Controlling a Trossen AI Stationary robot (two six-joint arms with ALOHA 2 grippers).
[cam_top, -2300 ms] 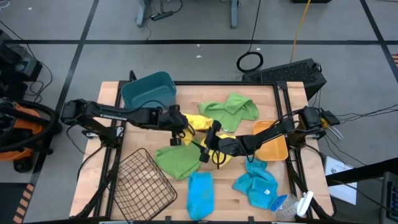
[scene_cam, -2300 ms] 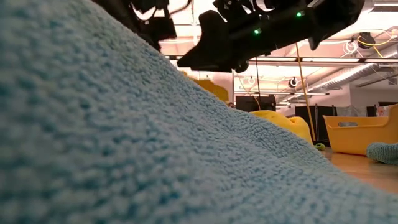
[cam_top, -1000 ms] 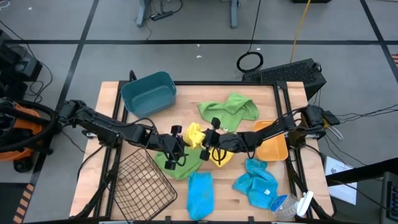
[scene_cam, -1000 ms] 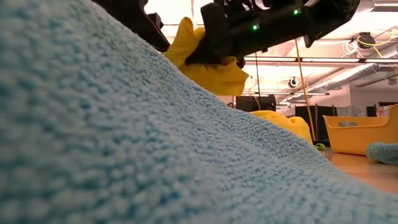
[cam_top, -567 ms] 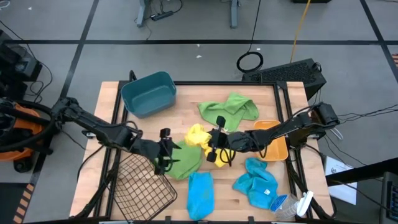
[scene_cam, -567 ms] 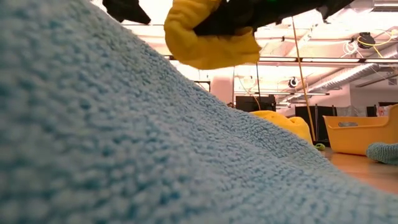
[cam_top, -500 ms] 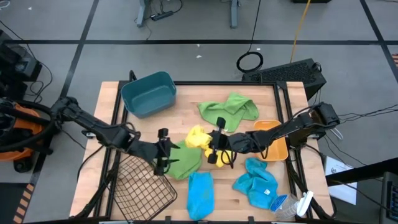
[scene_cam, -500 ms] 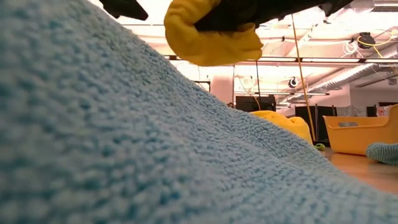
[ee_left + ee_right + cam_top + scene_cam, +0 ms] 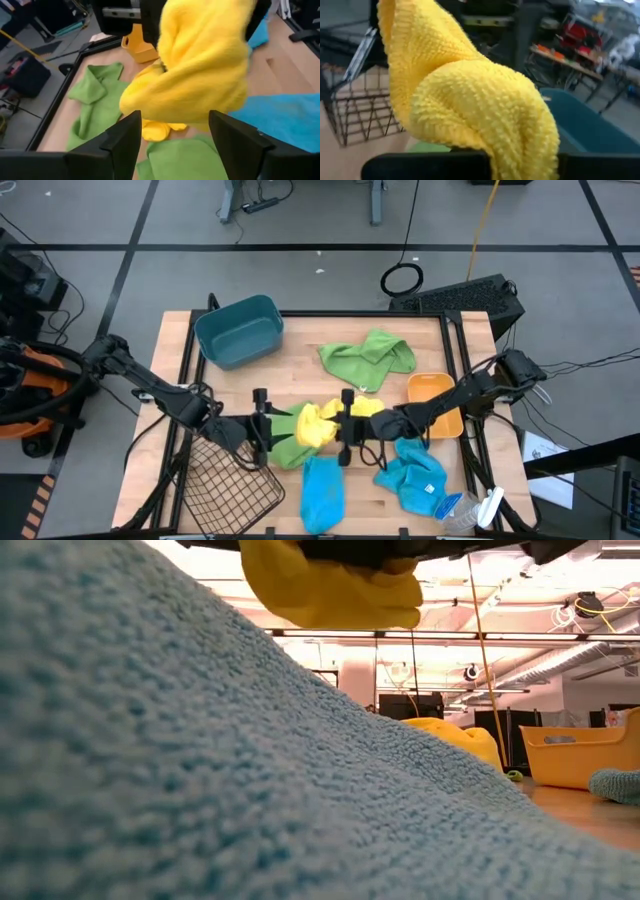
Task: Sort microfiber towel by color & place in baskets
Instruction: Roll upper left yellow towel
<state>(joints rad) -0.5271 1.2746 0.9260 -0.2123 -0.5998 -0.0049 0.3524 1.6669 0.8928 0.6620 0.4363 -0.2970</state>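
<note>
**Sorting barely begun: one yellow towel lifted, all baskets empty**

Your right claw (image 9: 343, 430) is closed on a yellow towel (image 9: 314, 423) and holds it clear of the counter (image 9: 300, 330), near the middle of the front half. The right wrist view shows that towel (image 9: 470, 95) draped over the claw. Your left claw (image 9: 262, 430) sits just beside it on the other side, fingers spread and holding nothing; the left wrist view shows the towel (image 9: 200, 65) hanging ahead of its open fingers (image 9: 122, 142).

Nothing is sorted yet, as far as the high view shows:
- The teal bin (image 9: 238, 330), the orange tub (image 9: 437, 402) and the wire basket (image 9: 225, 475) each appear empty.
- A second yellow towel (image 9: 366, 406) lies on the counter behind the right claw.
- One green towel (image 9: 368, 353) lies at the back; the other green towel (image 9: 284, 448) lies under the lifted one.
- Two blue towels, one (image 9: 322, 492) at the front edge and one (image 9: 412, 475) to its right, remain untouched.

I judge all six towels are still to be placed.

No brand, label or writing can be read in any view. A clear bottle (image 9: 470, 510) lies at the front right corner; any marking on it is too small to tell.
</note>
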